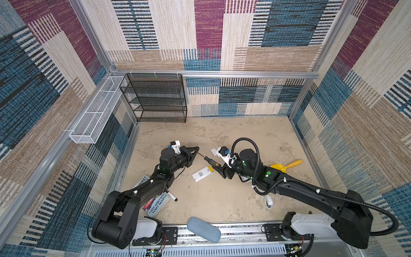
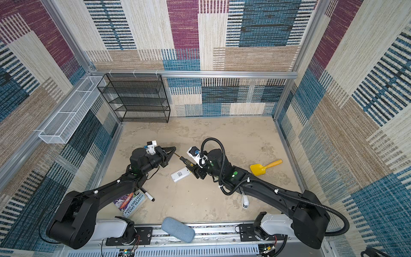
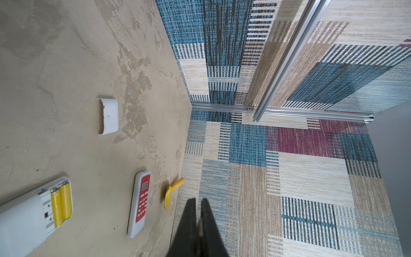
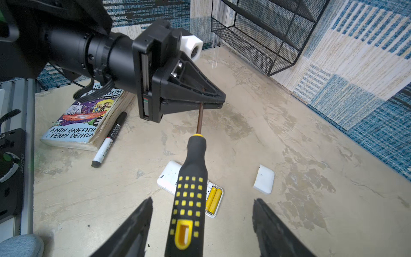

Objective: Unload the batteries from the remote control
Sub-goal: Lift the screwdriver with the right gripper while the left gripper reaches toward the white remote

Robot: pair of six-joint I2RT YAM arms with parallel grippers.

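Beige tabletop (image 1: 222, 138), carpet-patterned walls all round. The battery cover (image 4: 264, 179) was off and lay apart from the remote (image 4: 169, 177), but two yellow batteries (image 4: 213, 199) sat in the open bay, so nothing unloaded yet, I'd say. The left gripper (image 4: 222, 99) was clamped on the screwdriver (image 4: 193, 169) shaft. The right gripper (image 4: 202, 200) gaped wide around its handle, holding nothing, with the batteries just below.

A rough, matt finish is seen on the desk (image 4: 278, 133). The remote (image 4: 169, 178) is cased in smooth white plastic, the screwdriver (image 4: 192, 178) sheathed in matt black rubber.
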